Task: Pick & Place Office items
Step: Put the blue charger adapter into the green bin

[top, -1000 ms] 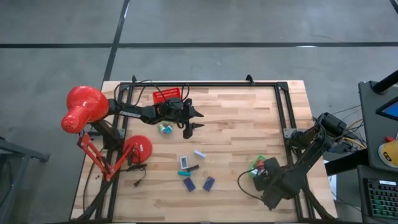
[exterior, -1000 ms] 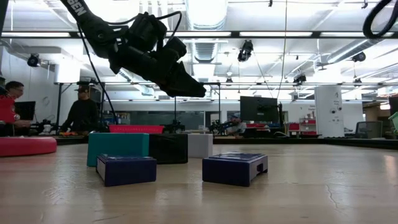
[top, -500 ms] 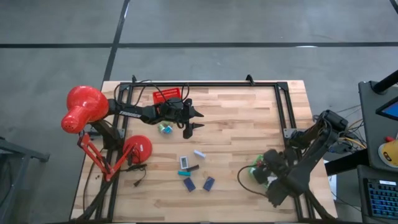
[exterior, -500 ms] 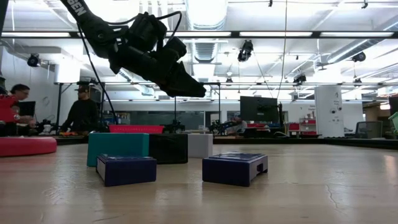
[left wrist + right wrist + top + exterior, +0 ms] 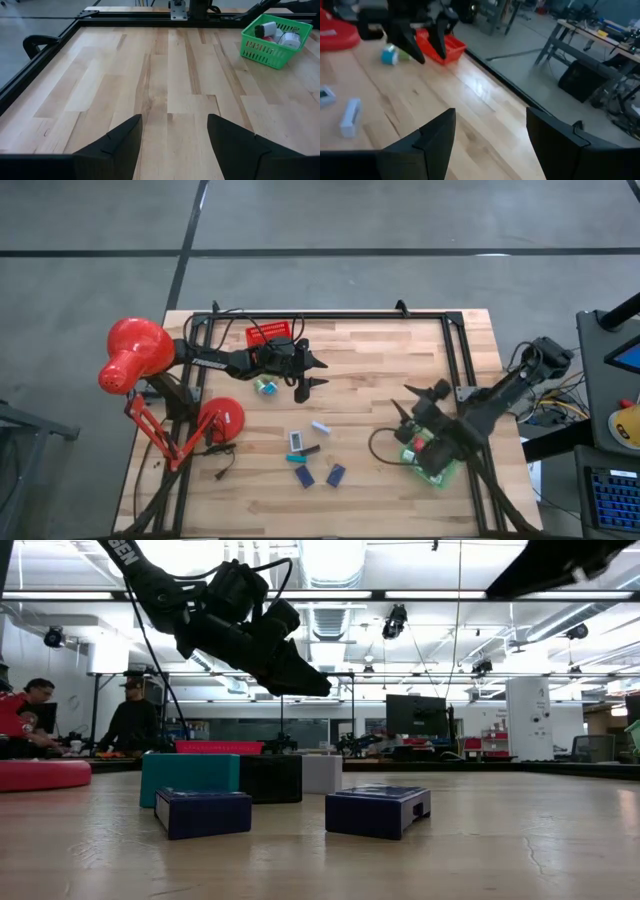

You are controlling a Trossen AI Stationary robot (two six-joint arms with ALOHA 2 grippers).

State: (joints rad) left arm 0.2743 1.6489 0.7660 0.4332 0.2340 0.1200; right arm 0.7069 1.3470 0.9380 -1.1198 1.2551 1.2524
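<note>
1. Looking down from above, we are seeing the office items [image 5: 308,450] lying in a loose cluster on the bare wood near the middle of the counter [image 5: 380,370], toward its front edge: a white piece, a pale bar, a dark bar, a teal block and two navy blocks.
2. We are holding the left tool [image 5: 312,374] above the counter near the red tray [image 5: 270,333], with its fingers standing apart and nothing between them; two small pieces, one teal and one green, are lying just beside it.
3. We are carrying the right tool [image 5: 410,402] over the right side of the counter, beside the green tray [image 5: 436,473], which is already holding some pieces. Its fingers are also apart and empty in its wrist view.
4. We are judging the blocks to be light, stiff and smooth-sided, so they are likely sliding or tipping if nudged off centre.
5. We are advising a grip across the short flat sides of one block, low and square, with the fingers straddling it evenly.
6. We are noting that the navy blocks [image 5: 290,810] are sitting near each other but apart in the low view, while the teal, black and white pieces behind them are standing close together, so an outer piece is looking the easier pick.
</note>
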